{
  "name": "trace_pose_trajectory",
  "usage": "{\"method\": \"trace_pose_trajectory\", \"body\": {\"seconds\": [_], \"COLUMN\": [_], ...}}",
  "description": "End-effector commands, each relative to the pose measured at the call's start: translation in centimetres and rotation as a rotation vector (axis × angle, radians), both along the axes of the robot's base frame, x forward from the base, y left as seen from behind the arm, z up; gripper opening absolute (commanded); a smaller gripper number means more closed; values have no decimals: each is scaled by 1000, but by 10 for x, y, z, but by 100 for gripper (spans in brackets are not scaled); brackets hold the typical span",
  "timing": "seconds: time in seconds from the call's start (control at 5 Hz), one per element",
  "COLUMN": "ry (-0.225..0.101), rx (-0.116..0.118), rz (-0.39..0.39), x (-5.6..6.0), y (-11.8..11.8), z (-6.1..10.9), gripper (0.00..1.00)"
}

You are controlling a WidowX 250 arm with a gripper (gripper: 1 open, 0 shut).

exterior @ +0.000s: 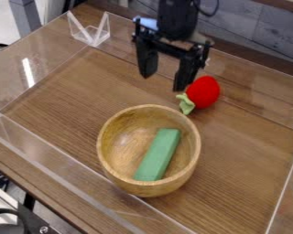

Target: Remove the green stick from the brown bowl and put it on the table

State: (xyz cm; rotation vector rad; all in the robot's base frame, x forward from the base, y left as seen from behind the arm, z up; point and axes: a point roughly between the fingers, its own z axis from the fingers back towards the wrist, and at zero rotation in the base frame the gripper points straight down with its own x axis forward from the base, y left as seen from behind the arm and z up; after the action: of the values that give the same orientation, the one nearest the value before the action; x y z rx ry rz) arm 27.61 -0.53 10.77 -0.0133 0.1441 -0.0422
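From where I sit, the single camera view gives me the gripper (171,69) over the far half of the tabletop, its fingers spread wide and nothing between them. It hangs beyond the brown bowl (149,150), between me and the far edge of the table (63,101), and looks dark from this side, with its two sides reaching toward the viewer.

The green stick (157,154) lies inside the brown bowl, in its right-hand part as I see it. Its long axis runs mostly from near to far in the picture, leaning a little: the far end points up and slightly to the right, toward the red strawberry-like toy (203,90), and the near end points down and slightly to the left, toward the near side of the bowl. I can't tell from this one angle whether it is perfectly flat against the bottom. The gripper and the stick are apart.

The toy lies on the tabletop just beyond the bowl's right side, its green leaves turned toward the bowl, and it is near the gripper's right side in the picture. A clear acrylic piece (91,28) stands at the upper left, and dark cables (15,215) show at the lower left corner.
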Motion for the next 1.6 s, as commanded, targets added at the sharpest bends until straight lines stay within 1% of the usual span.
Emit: {"method": "trace_pose_trajectory", "body": {"seconds": [0.0, 0.2, 0.4, 0.6, 0.8, 1.0, 1.2, 1.4], "ry": [-39, -48, -58, -56, -63, -71, -91, -99], "rx": [-7, -11, -14, -16, -18, -22, -31, -37], "rz": [-41, -60, -36, -8, 75, 152, 147, 138], "x": [-18, -37, -45, -49, -55, -60, -57, -53], "y": [-11, -20, -17, -13, -14, -16, -20, -21], "z": [8, 6, 6, 3, -7, -19, -28, -33], "gripper": [100, 100, 100, 100, 100, 100, 100, 100]}}
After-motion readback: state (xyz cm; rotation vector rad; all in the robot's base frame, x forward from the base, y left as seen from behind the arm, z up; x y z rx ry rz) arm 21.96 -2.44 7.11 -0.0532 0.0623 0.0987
